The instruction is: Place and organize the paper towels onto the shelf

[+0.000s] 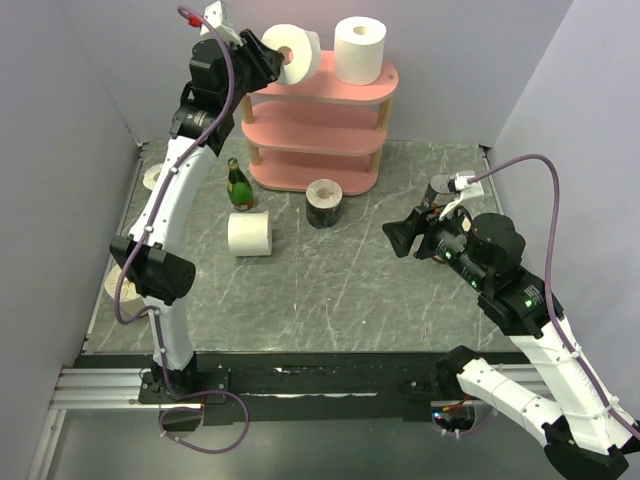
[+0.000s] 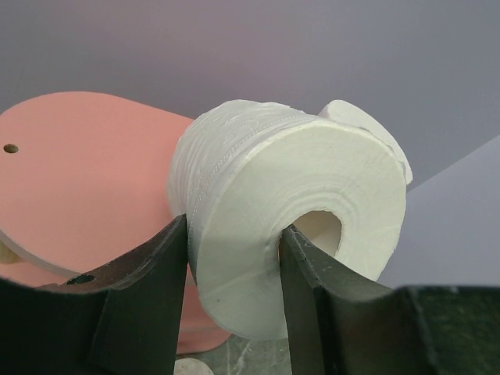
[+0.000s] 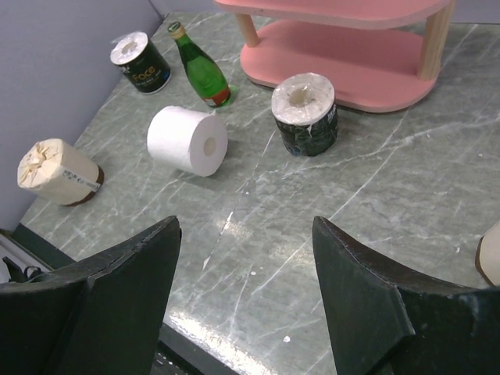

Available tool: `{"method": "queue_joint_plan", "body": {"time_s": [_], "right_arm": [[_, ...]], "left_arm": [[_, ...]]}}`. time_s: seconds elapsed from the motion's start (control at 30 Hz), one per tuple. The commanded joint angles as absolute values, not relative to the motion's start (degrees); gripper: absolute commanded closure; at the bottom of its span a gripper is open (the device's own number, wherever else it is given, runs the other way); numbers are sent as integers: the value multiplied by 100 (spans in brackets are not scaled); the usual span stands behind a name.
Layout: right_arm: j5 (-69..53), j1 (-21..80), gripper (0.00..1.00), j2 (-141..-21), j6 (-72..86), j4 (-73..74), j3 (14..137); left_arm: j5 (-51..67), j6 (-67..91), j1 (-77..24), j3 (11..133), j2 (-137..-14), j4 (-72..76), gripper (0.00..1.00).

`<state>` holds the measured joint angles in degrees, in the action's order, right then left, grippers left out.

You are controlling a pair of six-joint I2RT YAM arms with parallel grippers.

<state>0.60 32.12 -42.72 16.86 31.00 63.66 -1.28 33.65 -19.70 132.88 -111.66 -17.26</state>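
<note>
Top view: one white roll [image 1: 360, 50] is standing on the shelf [image 1: 300, 132] top board; a second roll [image 1: 297, 50] is being carried there by the left hand [image 1: 278, 64].
Left wrist: its wall is being pinched, one finger inside the core.
Right wrist: the right hand [image 3: 246, 234] is being held spread, empty. A lying roll [image 3: 187, 141], a cream roll [image 3: 58, 172] and two banded rolls [image 3: 305, 113] are waiting on the bench [image 3: 391, 195], unshelved.

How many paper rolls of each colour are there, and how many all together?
White rolls: 3 (one in the left gripper, one on the shelf top, one lying on the table)
Dark-banded rolls: 2 (one by the shelf, one near the green bottle)
Cream rolls: 2 (one only part-seen at the right wrist view's edge)
Total: 7 rolls
</note>
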Motion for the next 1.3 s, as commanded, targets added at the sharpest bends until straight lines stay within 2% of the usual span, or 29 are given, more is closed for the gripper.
{"method": "queue_joint_plan", "body": {"time_s": [0.0, 0.8, 1.1, 1.27], "right_arm": [[105, 3234, 25, -4175, 1705, 3023, 6592], [220, 3252, 25, -4148, 1670, 2980, 6618], [237, 3243, 25, -4157, 1679, 2971, 6601], [229, 3226, 25, -4148, 1696, 2962, 6609]], "left_arm": [[-44, 3542, -1986, 13623, -11170, -923, 53], [35, 3674, -1986, 13808, -11566, -686, 47], [62, 3709, -1986, 13825, -11593, -580, 33], [88, 3700, -1986, 13816, -11602, -554, 30]]}}
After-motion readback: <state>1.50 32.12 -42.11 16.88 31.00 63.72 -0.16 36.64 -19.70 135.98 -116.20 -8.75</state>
